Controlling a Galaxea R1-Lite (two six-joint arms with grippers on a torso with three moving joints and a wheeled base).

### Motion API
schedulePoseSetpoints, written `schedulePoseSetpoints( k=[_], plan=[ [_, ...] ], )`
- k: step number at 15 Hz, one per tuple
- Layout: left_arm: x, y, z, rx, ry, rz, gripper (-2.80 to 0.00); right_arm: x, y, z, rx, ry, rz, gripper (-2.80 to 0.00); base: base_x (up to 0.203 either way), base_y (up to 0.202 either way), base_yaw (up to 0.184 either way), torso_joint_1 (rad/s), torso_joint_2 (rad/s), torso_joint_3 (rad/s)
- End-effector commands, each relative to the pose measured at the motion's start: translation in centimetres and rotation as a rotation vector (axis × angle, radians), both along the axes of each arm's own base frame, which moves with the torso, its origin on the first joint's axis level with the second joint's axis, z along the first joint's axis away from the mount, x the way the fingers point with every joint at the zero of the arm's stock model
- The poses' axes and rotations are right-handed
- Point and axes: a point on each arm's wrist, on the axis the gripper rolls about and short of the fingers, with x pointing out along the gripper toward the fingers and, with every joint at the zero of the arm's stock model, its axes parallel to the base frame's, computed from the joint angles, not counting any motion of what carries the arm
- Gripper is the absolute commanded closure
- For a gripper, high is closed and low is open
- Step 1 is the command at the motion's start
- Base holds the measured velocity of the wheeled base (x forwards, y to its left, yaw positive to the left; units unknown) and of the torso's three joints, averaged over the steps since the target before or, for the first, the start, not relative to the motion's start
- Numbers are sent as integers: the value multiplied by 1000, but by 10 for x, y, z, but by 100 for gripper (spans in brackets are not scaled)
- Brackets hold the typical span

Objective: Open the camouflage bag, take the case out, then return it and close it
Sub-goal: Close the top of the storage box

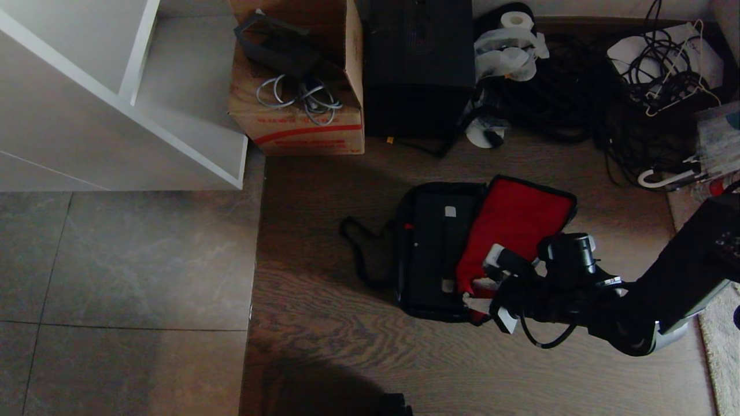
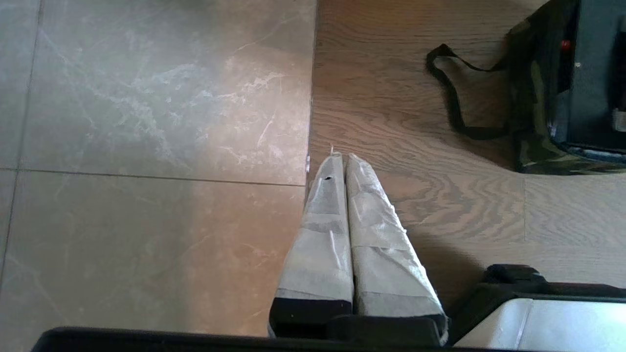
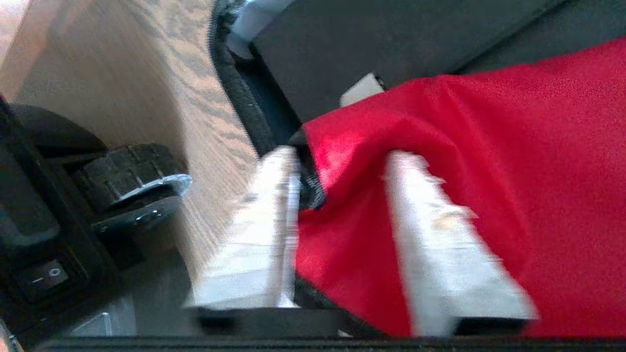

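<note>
Right wrist view: lid [image 3: 489, 146] seemingly between end effector [image 3: 342, 161] fingers.

Wood floor [image 1: 324, 346] – grey tile [image 1: 127, 260] – white shelf [image 1: 87, 98].

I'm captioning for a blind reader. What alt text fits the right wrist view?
The right pincer, fingers apart, straddles the edge of the camouflage bag's red lid lining, with the black case inside the bag beyond and wood floor beside.
</note>
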Motion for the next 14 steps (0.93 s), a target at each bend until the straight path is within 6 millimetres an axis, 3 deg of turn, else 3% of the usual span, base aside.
schedulePoseSetpoints(
  k=[1,5,12,14],
  plan=[
    [0,0,0,0,-1,0,0,1,2,0,1,-4,6,-280,0,0,0,0,0,0],
    [0,0,0,0,1,0,0,4,13,8,61,4,-8,-280,0,0,0,0,0,0],
    [0,0,0,0,-2,0,0,-1,60,19,220,169,-180,-280,0,0,0,0,0,0],
    [0,0,0,0,-1,0,0,2,63,31,237,169,-199,-280,0,0,0,0,0,0]
  ],
)
